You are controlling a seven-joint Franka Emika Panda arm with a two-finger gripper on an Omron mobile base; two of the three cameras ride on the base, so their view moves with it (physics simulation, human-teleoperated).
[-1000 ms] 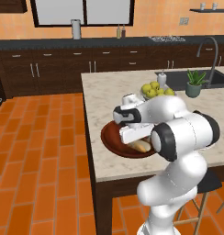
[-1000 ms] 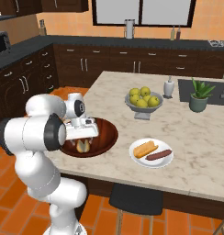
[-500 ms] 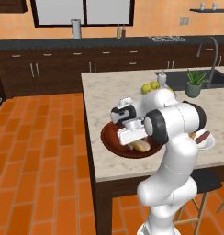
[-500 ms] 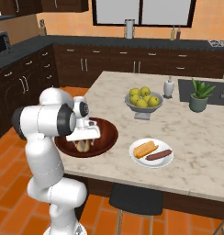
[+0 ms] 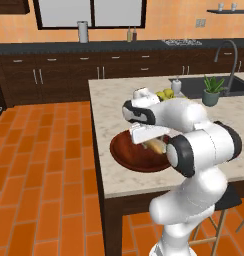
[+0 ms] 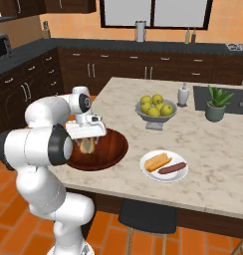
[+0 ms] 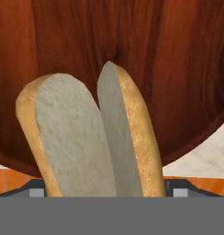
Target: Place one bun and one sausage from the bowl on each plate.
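Note:
The dark wooden bowl (image 6: 111, 149) sits near the island's front left corner, also seen as bowl (image 5: 126, 155). One split tan bun (image 7: 86, 133) is held above it, bun (image 6: 85, 146) and bun (image 5: 156, 146). My gripper (image 6: 86, 140) points down into the bowl and is closed on the bun. Its fingertips (image 7: 36, 190) grip the bun's near end. From the left side the gripper (image 5: 147, 141) hangs just over the bun. To the right, a white plate (image 6: 146, 169) carries a bun (image 6: 157, 162) and a dark sausage (image 6: 172, 168).
A grey footed bowl of yellow-green fruit (image 6: 155, 106) stands behind the plate. A soap bottle (image 6: 182, 94), a potted plant (image 6: 214, 103) and the sink are at the back right. A dark stool (image 6: 146, 215) sits below the counter's front edge.
The hand has risen higher above the bowl with the bun, and the arm's elbow has swung. The jaws have narrowed a little around the bun.

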